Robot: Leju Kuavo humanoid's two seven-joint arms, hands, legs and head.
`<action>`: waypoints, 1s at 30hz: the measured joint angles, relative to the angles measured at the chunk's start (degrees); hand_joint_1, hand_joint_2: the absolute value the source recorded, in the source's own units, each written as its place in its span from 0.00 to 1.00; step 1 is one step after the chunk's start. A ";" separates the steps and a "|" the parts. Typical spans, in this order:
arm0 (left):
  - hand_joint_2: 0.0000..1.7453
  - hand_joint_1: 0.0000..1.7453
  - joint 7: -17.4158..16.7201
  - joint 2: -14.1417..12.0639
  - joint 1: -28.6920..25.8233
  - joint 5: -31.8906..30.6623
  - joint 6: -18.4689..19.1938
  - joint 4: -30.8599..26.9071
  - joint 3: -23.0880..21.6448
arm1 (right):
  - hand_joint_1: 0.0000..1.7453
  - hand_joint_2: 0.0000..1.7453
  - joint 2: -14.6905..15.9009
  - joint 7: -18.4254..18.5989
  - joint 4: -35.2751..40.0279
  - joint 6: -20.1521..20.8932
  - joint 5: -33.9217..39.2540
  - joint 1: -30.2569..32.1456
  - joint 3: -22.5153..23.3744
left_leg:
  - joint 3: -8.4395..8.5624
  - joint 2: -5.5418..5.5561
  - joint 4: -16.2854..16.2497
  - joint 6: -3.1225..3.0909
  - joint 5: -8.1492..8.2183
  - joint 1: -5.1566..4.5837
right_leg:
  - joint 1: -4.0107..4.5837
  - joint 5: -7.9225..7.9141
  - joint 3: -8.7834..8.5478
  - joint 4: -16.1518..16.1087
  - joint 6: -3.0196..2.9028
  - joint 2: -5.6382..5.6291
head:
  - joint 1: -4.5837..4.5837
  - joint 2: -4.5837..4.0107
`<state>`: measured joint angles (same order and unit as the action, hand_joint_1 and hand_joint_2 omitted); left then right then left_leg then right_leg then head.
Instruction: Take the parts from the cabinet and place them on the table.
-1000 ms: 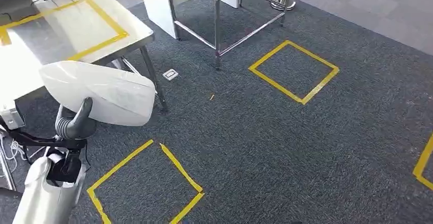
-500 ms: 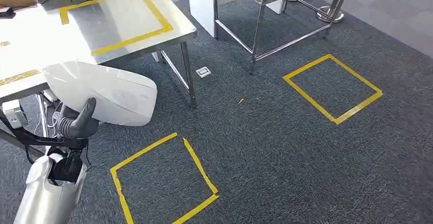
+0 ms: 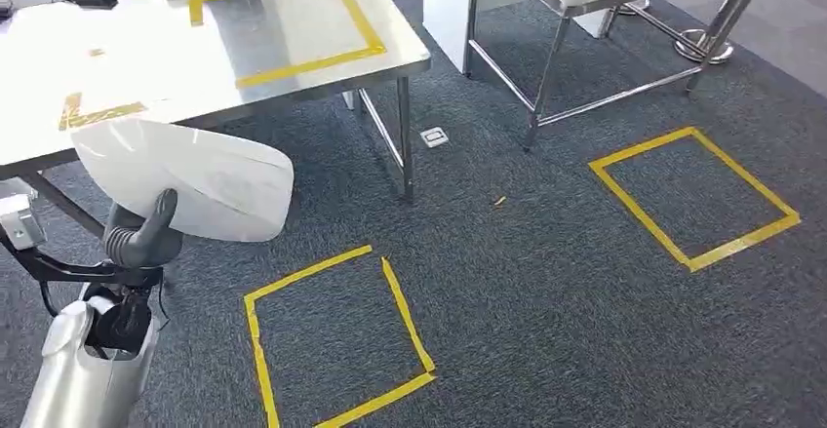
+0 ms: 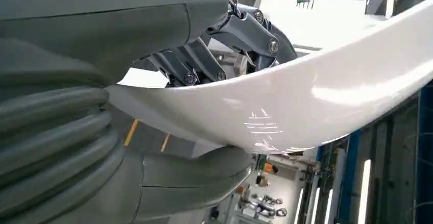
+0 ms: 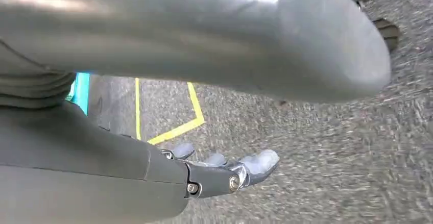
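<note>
We see left hand [image 3: 141, 236] lower left, thumb and fingers clamping white part [image 3: 185, 179]; right hand [image 5: 219, 170] fingers spread, holding nothing; bench [image 3: 195, 48] upper left.

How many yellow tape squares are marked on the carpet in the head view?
2. One tape square lies on the carpet in front of the near table, right of the left hand; the other square lies far right. Others may lie outside the frame.

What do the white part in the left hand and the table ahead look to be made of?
The white part looks like glossy moulded plastic: a smooth curved shell with sharp highlights in the left wrist view, though painted metal can't be ruled out. The left hand grips it. The table looks like brushed stainless steel: silvery reflective top, bare metal legs.
</note>
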<state>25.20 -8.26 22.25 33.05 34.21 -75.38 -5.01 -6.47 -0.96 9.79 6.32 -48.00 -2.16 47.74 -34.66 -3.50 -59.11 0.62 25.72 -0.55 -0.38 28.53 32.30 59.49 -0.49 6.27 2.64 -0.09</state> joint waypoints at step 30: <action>1.00 1.00 0.35 -0.96 -1.31 -0.48 -0.85 -1.31 0.00 | 0.00 0.00 -0.31 1.59 0.00 0.68 1.86 -0.28 1.57 | 0.54 2.82 0.28 0.61 0.03 0.53 | -0.04 -0.65 0.44 -0.18 -0.11 -2.66 | 0.13 0.00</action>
<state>25.55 -9.22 20.93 32.57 33.35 -76.70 -5.01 -6.78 0.63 9.79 6.99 -46.14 -2.43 49.31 -34.11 -0.67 -58.83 1.24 25.75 -0.03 -0.42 27.88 32.74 59.32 -0.60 3.61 2.78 -0.09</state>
